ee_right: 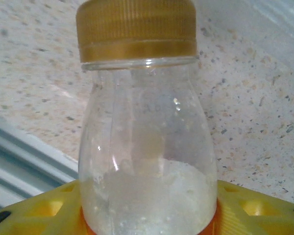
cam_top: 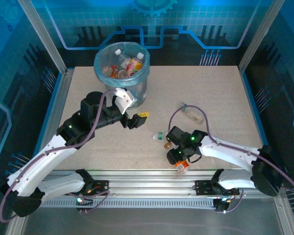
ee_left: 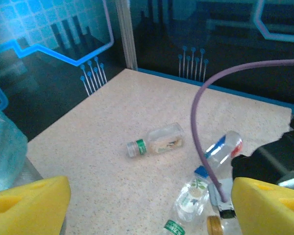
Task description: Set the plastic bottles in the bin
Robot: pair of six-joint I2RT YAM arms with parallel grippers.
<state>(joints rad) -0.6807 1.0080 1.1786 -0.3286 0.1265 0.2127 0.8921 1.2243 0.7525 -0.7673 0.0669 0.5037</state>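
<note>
Pincer on right (ee_right: 148, 213) apparently grips gold-capped bottle (ee_right: 146, 142).

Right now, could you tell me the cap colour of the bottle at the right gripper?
The bottle has a golden-brown cap, clearest in the right wrist view.

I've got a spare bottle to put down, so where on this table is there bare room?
Free: the far right table, between the bin and the right rail, and the near middle strip between the left arm and right arm. Crowded: the near right, where the right fingers flank a gold-capped bottle, with a green-labelled bottle and a clear bottle lying close by.
</note>
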